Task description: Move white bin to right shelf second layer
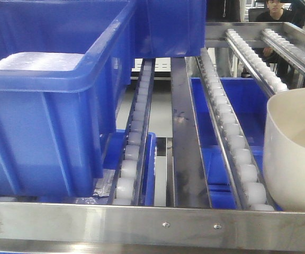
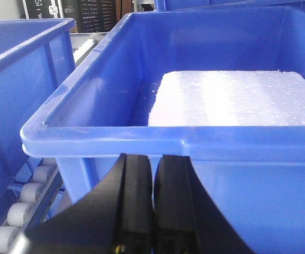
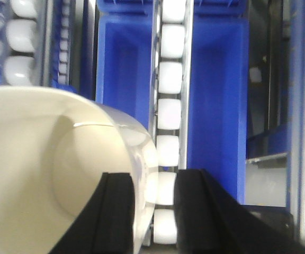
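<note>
The white bin (image 1: 295, 153) stands on the roller tracks (image 1: 232, 137) of the right shelf second layer, at its right end just behind the steel front rail (image 1: 152, 225). In the right wrist view the white bin (image 3: 46, 159) fills the left side. My right gripper (image 3: 155, 177) straddles its wall: one finger is inside against the wall, the other outside with a gap showing rollers. It is open. My left gripper (image 2: 153, 156) is shut on nothing, just in front of a blue crate's rim.
A large blue crate (image 1: 41, 106) holding a white foam slab (image 2: 232, 98) sits on the left of the same level. Another blue crate (image 1: 168, 26) is behind it, and more blue crates (image 3: 216, 90) lie below the tracks. A person (image 1: 274, 10) sits far behind.
</note>
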You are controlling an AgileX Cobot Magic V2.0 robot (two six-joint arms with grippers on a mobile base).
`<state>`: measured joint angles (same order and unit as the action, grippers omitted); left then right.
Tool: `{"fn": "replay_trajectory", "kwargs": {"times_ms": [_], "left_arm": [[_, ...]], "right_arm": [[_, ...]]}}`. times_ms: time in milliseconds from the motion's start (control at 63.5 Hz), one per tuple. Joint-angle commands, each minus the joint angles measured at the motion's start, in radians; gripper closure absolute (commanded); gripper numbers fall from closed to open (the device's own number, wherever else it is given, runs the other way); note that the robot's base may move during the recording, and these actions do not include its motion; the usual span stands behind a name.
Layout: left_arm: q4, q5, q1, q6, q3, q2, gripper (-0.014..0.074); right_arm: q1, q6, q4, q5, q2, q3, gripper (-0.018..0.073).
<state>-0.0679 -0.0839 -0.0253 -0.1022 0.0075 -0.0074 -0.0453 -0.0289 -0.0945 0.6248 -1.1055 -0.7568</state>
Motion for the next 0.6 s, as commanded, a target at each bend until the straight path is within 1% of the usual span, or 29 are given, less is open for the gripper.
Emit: {"fn": "replay_trajectory", "kwargs": {"times_ms": [0, 126, 158, 252, 268, 315, 362, 410, 583], "left_arm": [[-0.006, 0.084, -0.004, 0.003, 0.037, -0.013, 0.0512], [-0.006, 0.084, -0.004, 0.003, 0.037, -0.013, 0.0512], [-0.006, 0.084, -0.004, 0.003, 0.037, -0.013, 0.0512], [-0.006, 0.084, -0.004, 0.003, 0.037, -0.013, 0.0512], [-0.006, 0.084, -0.004, 0.003, 0.037, -0.013, 0.0512], [-0.006, 0.084, -0.004, 0.003, 0.037, -0.013, 0.0512], [-0.006, 0.084, -0.004, 0.003, 0.037, -0.013, 0.0512], [-0.006, 0.084, -0.004, 0.003, 0.037, -0.013, 0.0512], [-0.006, 0.084, -0.004, 0.003, 0.037, -0.013, 0.0512]], "right_arm": [[-0.004, -0.007, -0.001, -0.016, 0.072, -0.026, 0.0251], [-0.004, -0.007, -0.002, -0.024, 0.171, 0.005, 0.0252], [-0.004, -0.007, -0.002, -0.037, 0.203, 0.027, 0.0264], [-0.004, -0.007, -0.011, -0.083, 0.279, 0.102, 0.0370], [-0.004, -0.007, -0.014, -0.097, 0.296, 0.123, 0.0407], [-0.004, -0.007, -0.027, -0.123, 0.333, 0.159, 0.0475], [-0.004, -0.007, -0.042, -0.147, 0.365, 0.189, 0.0519], [-0.004, -0.007, -0.053, -0.178, 0.405, 0.222, 0.0500], [-0.004, -0.007, -0.064, -0.318, 0.569, 0.319, 0.0503]]}}
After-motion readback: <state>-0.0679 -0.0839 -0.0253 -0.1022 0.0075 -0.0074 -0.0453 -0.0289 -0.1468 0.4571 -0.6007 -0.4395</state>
